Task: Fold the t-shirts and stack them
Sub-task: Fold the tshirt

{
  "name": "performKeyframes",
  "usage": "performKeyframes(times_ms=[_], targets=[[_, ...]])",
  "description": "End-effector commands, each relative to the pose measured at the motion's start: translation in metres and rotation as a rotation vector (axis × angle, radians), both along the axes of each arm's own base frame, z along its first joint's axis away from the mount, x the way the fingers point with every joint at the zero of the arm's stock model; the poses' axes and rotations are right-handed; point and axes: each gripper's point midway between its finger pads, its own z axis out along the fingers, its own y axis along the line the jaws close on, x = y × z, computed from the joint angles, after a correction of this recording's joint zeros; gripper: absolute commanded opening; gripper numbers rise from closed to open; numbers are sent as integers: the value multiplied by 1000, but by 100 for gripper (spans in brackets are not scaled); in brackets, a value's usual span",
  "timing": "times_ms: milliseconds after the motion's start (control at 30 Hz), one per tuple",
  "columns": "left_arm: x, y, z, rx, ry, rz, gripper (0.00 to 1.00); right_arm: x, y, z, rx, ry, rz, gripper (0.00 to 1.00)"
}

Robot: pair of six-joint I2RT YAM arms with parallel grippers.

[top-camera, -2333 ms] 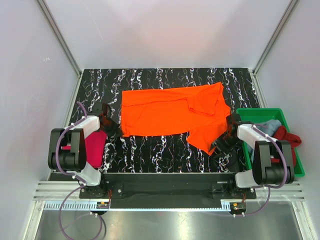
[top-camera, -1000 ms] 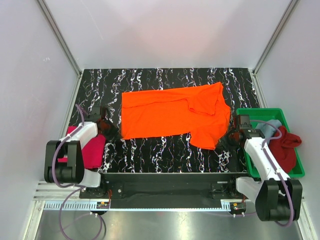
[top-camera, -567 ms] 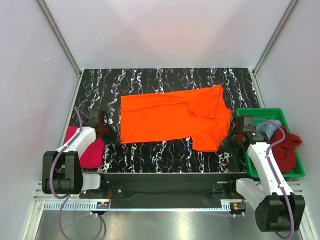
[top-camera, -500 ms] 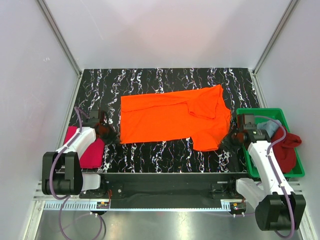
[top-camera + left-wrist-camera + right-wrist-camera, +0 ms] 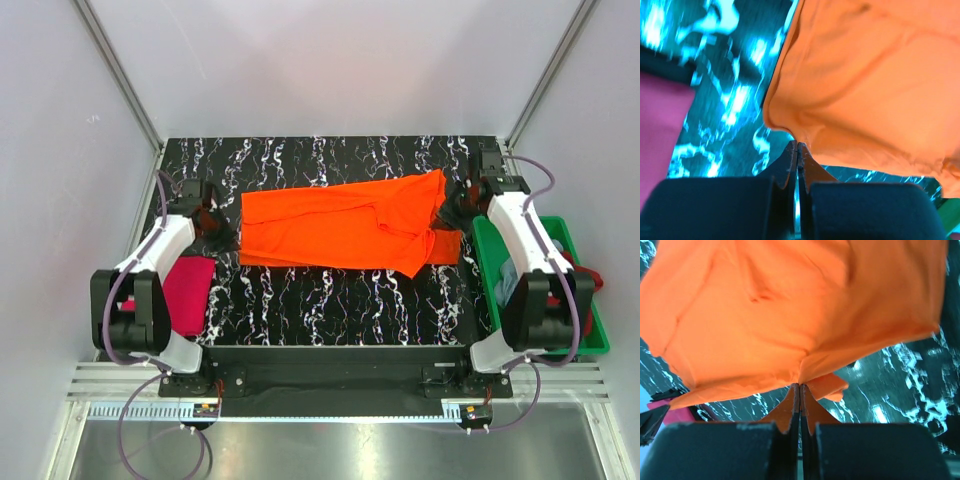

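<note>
Orange t-shirt [image 5: 340, 225] lies across the mid worktop [image 5: 330, 300]. Its near edge is drawn up off the surface at both ends, which looks like a lengthwise fold under way.

Left hand [image 5: 797, 148] is clenched on a pinch of cloth at the shirt's left near corner. Right hand [image 5: 800, 387] is clenched on the hem at the right end. Cloth bunches at the tips in both wrist views.

Grips at opp. ends prob. serve to hold the edge taut, so the crease runs straight w/o sag in the middle.

Magenta t-shirt [image 5: 186, 292] sits folded at the near left of the worktop, likely the base of the stack and out of the fold's way. Dark red t-shirt [image 5: 590, 278] waits in the green tray [image 5: 490, 262] on the right, partly hidden by the arm.

Fold not yet laid flat.
</note>
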Motion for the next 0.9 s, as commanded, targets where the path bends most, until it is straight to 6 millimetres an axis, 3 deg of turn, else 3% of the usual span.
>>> performKeyframes(times_ms=[0,367,400,467,600,867], targets=[[20,4,-4,40,10,-26,0,41,5,21,10,-76,66,0],[75,9,-13,31,37,2,0,123,11,31,46,-95,77,0],[79,9,-14,22,39,6,0,126,11,23,49,-72,76,0],[86,9,-18,14,47,12,0,136,13,28,56,-87,76,0],[96,13,-20,14,51,30,0,147,13,19,59,-65,69,0],[103,26,-29,-9,80,60,0,154,14,28,73,-78,49,0]])
